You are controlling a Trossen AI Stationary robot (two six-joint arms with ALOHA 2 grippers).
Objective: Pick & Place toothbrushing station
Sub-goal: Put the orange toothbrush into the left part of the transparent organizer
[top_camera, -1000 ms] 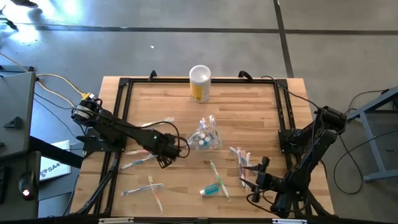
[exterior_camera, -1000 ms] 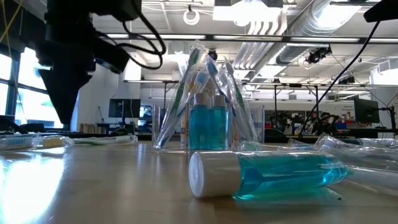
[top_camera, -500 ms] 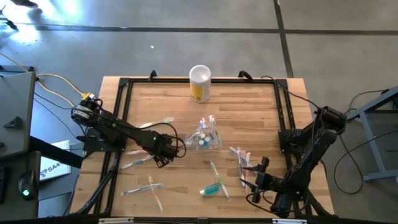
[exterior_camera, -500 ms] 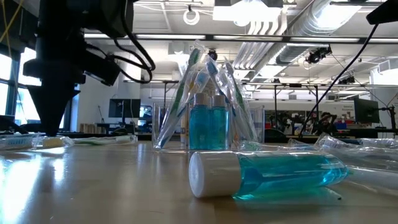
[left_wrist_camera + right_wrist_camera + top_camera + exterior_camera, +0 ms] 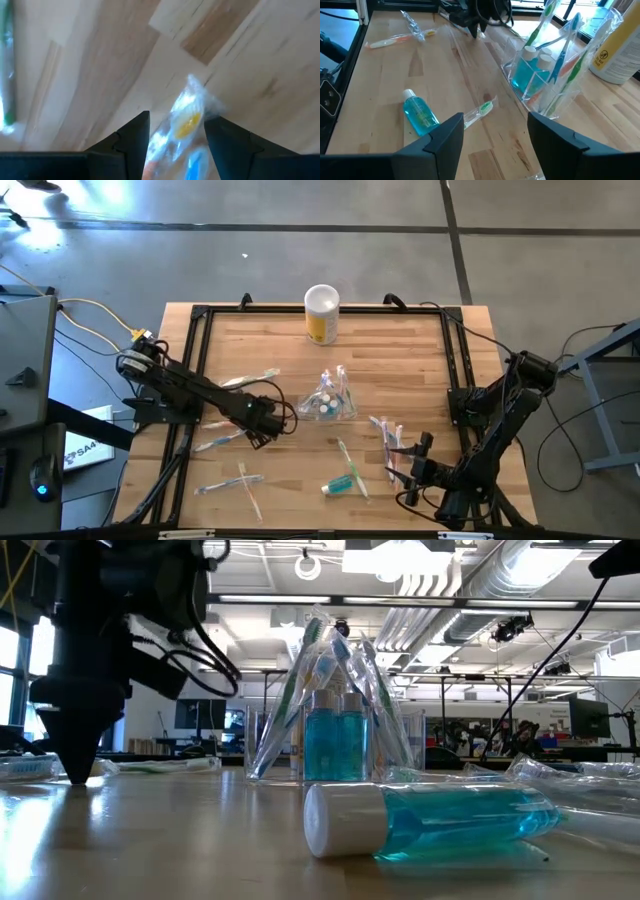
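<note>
The toothbrushing station (image 5: 328, 402), a clear holder with teal tubes and toothbrushes upright in it, stands mid-table (image 5: 335, 710) (image 5: 545, 75). My left gripper (image 5: 262, 430) (image 5: 78, 772) points down, open, close above the table to the holder's left. Its fingers stand on either side of the end of a wrapped toothbrush (image 5: 190, 107) (image 5: 220, 438) that lies flat on the wood; I see no touch. My right gripper (image 5: 410, 455) (image 5: 492, 130) waits open at the near right.
A teal tube (image 5: 340, 483) (image 5: 440, 820) lies on its side near the front edge. Several more wrapped toothbrushes lie loose: far left (image 5: 250, 378), near left (image 5: 240, 485), right of centre (image 5: 385, 435). A yellow canister (image 5: 321, 313) stands at the far edge.
My left gripper has come down toward the table, still pointing down and equally open, until its fingertips stand just above the wood around the wrapped toothbrush's end. The toothbrush and the holder have not moved.
</note>
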